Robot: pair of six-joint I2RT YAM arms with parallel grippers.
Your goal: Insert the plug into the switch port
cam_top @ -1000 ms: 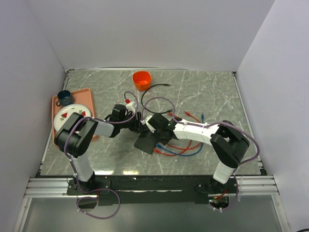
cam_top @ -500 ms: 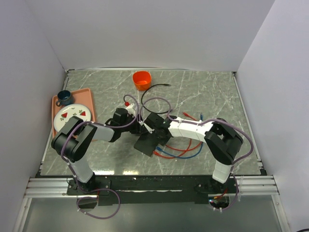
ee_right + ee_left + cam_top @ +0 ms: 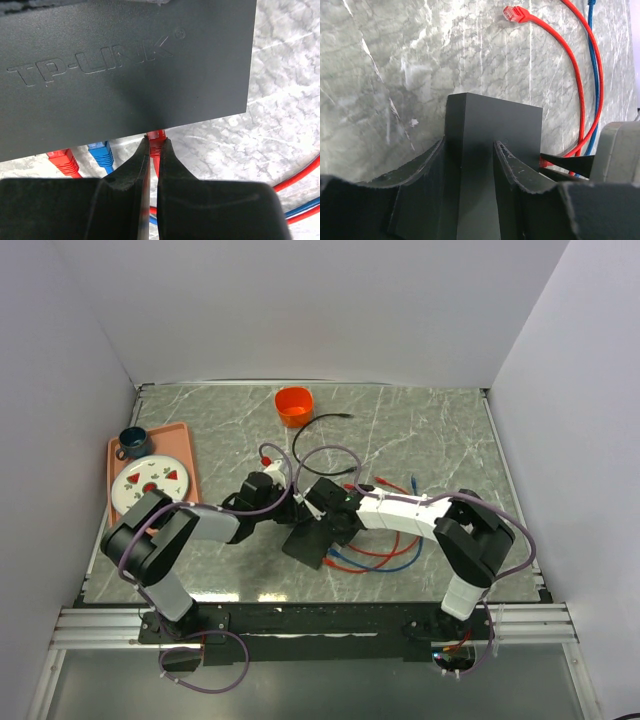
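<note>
The right gripper [image 3: 154, 146] pinches the red plug [image 3: 156, 136] in its fingertips. The plug's tip meets the near edge of the switch [image 3: 125, 65]; the port itself is hidden under that edge. The left gripper [image 3: 469, 152] clamps the switch by its sides, mid-table [image 3: 430, 430]. A blue plug [image 3: 102, 152] lies at the same edge, just left.

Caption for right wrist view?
Right gripper holds the red plug at the TP-Link switch edge, beside a second red plug and a blue plug.
</note>
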